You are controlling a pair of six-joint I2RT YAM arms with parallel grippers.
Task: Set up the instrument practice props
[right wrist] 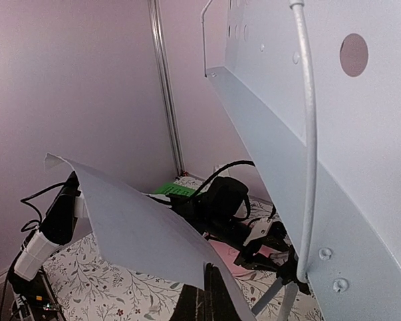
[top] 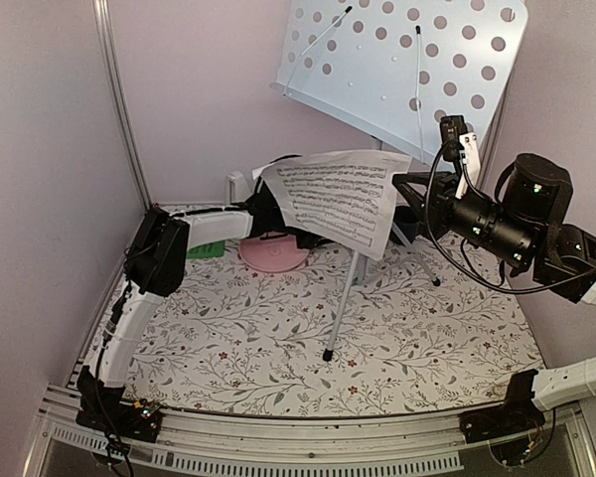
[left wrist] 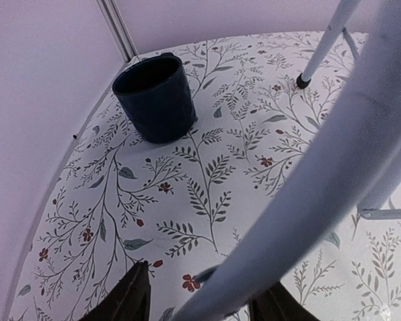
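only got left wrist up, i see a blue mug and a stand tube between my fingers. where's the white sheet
observer: the right gripper holds the white music sheet by its edge, up in the air in front of the music stand.
operator: is it on the ledge yet
observer: not yet. in the right wrist view the ledge is bare where it shows, and the sheet hangs lower, off to one side.
operator: and the green one
observer: the green music sheet lies flat at the back left, to the left of the pink plate.
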